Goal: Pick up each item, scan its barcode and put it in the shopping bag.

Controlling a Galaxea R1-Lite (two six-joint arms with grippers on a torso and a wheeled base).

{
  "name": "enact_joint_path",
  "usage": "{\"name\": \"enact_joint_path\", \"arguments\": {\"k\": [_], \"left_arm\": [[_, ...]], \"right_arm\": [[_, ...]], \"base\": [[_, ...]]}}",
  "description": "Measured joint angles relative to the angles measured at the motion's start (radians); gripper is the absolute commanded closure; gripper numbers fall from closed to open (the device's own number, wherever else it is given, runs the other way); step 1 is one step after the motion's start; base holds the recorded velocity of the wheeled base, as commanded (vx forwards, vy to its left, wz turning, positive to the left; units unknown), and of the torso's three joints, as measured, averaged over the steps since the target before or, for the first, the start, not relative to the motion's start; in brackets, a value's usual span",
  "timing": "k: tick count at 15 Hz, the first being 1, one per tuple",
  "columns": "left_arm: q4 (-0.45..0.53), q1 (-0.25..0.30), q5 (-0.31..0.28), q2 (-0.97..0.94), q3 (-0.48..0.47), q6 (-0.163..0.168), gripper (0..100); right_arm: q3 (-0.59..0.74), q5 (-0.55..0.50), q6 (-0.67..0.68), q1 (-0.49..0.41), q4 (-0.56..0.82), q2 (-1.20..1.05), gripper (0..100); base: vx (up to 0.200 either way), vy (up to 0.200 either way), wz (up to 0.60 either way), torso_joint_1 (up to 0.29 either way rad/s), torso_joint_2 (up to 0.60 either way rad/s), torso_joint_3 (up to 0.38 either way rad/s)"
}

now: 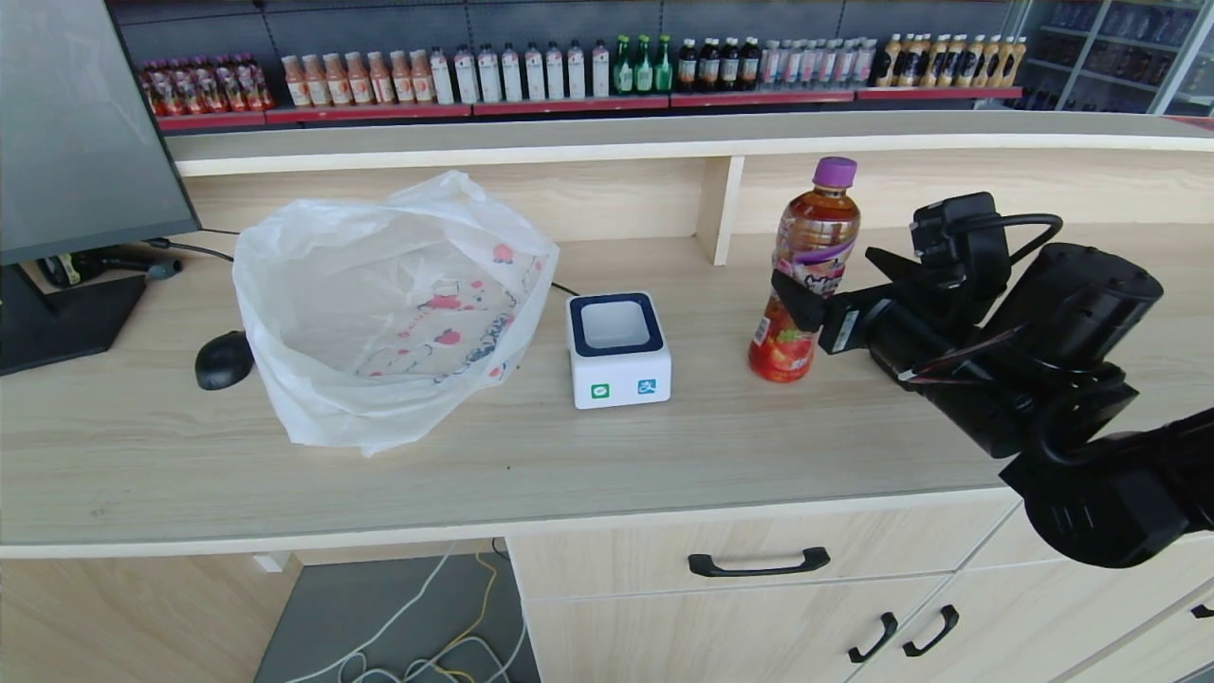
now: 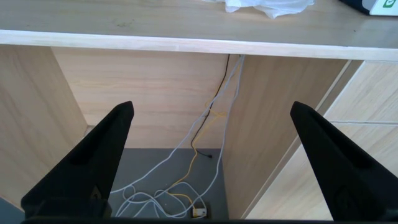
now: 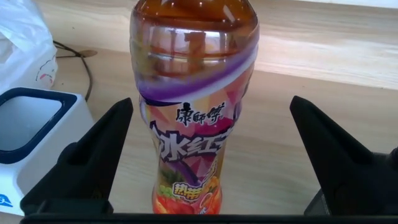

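A tea bottle with a purple cap stands upright on the wooden counter, right of the white barcode scanner. My right gripper is open with its fingers on either side of the bottle; the right wrist view has the bottle between the two wide-apart fingers, untouched. The white plastic shopping bag stands open left of the scanner. My left gripper is open below the counter edge, facing a gap with cables.
A black mouse lies left of the bag, and a monitor stands at the far left. A raised wooden ledge runs behind the counter. Drawers with black handles sit below the counter front.
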Motion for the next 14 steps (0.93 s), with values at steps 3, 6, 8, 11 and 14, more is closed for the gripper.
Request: {"name": "enact_joint_path", "arguments": {"k": [3,6,8,11,14], "left_arm": [[0.0,0.0,0.0,0.0,0.0,0.0,0],[0.0,0.0,0.0,0.0,0.0,0.0,0],[0.001,0.0,0.0,0.0,0.0,0.0,0],[0.0,0.0,0.0,0.0,0.0,0.0,0],[0.0,0.0,0.0,0.0,0.0,0.0,0]], "right_arm": [[-0.016,0.0,0.0,-0.004,0.0,0.022,0],[-0.02,0.001,0.001,-0.007,0.0,0.037,0],[-0.033,0.004,0.008,-0.012,0.0,0.049,0],[-0.048,0.004,0.017,-0.011,0.001,0.066,0],[-0.074,0.004,0.036,-0.011,0.0,0.084,0]], "base": [[0.0,0.0,0.0,0.0,0.0,0.0],[0.0,0.0,0.0,0.0,0.0,0.0],[0.0,0.0,0.0,0.0,0.0,0.0],[0.0,0.0,0.0,0.0,0.0,0.0],[0.0,0.0,0.0,0.0,0.0,0.0]]}}
